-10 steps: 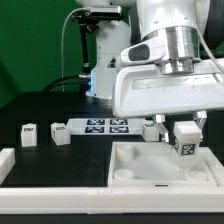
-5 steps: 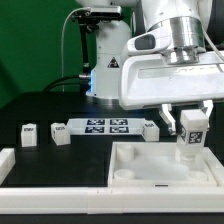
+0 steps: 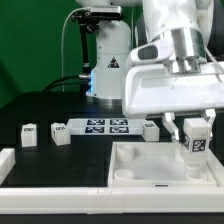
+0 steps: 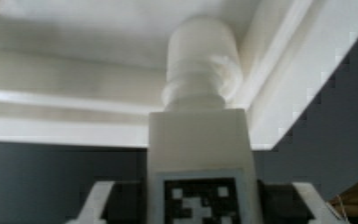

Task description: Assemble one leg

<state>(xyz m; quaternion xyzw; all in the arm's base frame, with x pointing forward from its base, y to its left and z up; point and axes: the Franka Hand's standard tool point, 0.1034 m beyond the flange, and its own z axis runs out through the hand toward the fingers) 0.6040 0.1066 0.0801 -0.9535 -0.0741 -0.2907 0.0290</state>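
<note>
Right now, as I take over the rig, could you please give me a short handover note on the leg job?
Gripper: shut on the leg, held upright, tag facing the exterior camera.
Position: over the tray corner at the exterior view's right; in the wrist view its round end points into that corner.
Two loose legs lie at the exterior view's left, and a third leg beside the marker board.
Done: leg gripped and at the tray.
Left: seat it (I cannot tell whether it is in yet), then release.
</note>
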